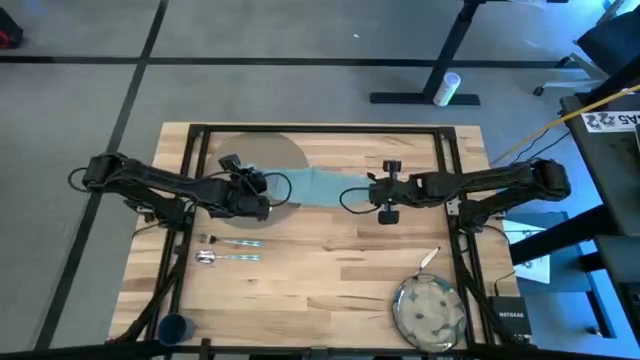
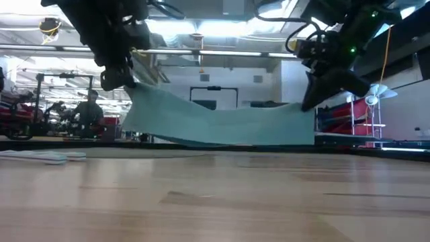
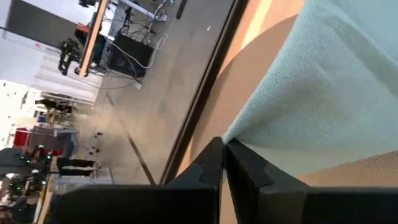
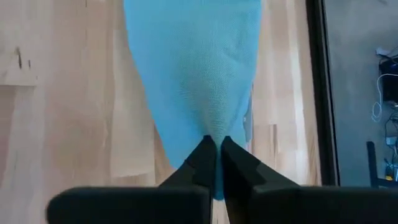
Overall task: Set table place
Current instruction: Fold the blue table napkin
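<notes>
Above the far half of the table [image 1: 330, 265], the teal napkin [image 1: 315, 186] is hanging between the two grippers, one end in each. The left gripper [image 1: 272, 190] is pinching the napkin's left end with its fingers [image 3: 205, 177] pressed together on the cloth, over the near edge of the round grey-brown placemat [image 1: 265, 152]. The right gripper [image 1: 362, 194] is pinching the other end, and its fingers [image 4: 202, 163] are closing on a gathered corner of the fabric. In the low view the napkin is sagging in the middle like a shallow hammock, with both ends raised and the lowest part close to the table top; I cannot tell if it is touching the wood there.

The placemat is lying flat at the far left part of the table, partly under the left arm. Nearer to the camera side, a fork [image 1: 232, 241] and a spoon [image 1: 226, 257] are lying side by side, just apart from each other. A small dark-blue cup [image 1: 174, 328] is standing at the near left corner. At the near right corner the speckled plate [image 1: 428, 310] is resting, and a knife [image 1: 429, 258] is lying just beside it, on its far side.
</notes>
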You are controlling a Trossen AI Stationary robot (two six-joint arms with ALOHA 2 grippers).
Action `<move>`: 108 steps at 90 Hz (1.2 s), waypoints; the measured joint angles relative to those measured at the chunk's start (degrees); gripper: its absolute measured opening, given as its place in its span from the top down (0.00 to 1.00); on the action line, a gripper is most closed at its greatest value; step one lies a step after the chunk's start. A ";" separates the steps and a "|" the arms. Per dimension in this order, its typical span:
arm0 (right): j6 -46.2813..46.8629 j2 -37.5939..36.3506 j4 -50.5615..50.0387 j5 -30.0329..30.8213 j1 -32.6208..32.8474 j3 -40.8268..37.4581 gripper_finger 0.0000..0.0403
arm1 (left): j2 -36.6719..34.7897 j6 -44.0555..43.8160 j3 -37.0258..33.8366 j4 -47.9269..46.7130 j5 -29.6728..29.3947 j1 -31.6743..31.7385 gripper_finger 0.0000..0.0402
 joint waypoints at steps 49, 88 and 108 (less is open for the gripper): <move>0.00 0.00 -0.42 -0.59 0.00 0.00 1.00 | 0.00 -1.91 0.00 -1.87 5.07 1.17 1.00; 0.00 0.00 -1.02 -1.35 0.00 0.02 1.00 | 0.00 -2.21 0.00 -2.16 5.88 1.16 1.00; 0.00 0.00 -1.25 -0.98 0.00 0.02 1.00 | 0.00 -2.21 0.00 -2.16 5.92 1.16 1.00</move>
